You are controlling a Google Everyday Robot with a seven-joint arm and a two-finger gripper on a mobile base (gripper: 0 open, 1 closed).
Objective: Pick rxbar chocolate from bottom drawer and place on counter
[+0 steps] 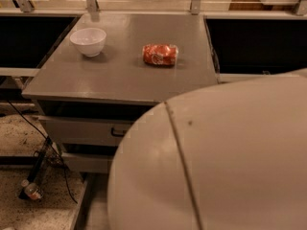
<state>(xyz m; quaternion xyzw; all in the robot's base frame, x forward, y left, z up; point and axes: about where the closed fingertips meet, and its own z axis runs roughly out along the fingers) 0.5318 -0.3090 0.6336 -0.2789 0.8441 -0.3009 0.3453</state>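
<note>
The counter [120, 75] is the flat grey top of the drawer cabinet in the upper middle of the camera view. The rxbar chocolate is not in view. The bottom drawer is open and partly hidden behind my white arm shell [216, 162], which fills the lower right. The grey drawer front with a black handle [91, 131], a lower grey front [86, 163] and part of the bottom drawer show below the counter. My gripper is not in view.
A white bowl [88, 40] stands at the counter's back left. A red soda can [160, 54] lies on its side mid-counter. Dark openings flank the cabinet. A black cable and a small bottle [31, 190] lie on the speckled floor at left.
</note>
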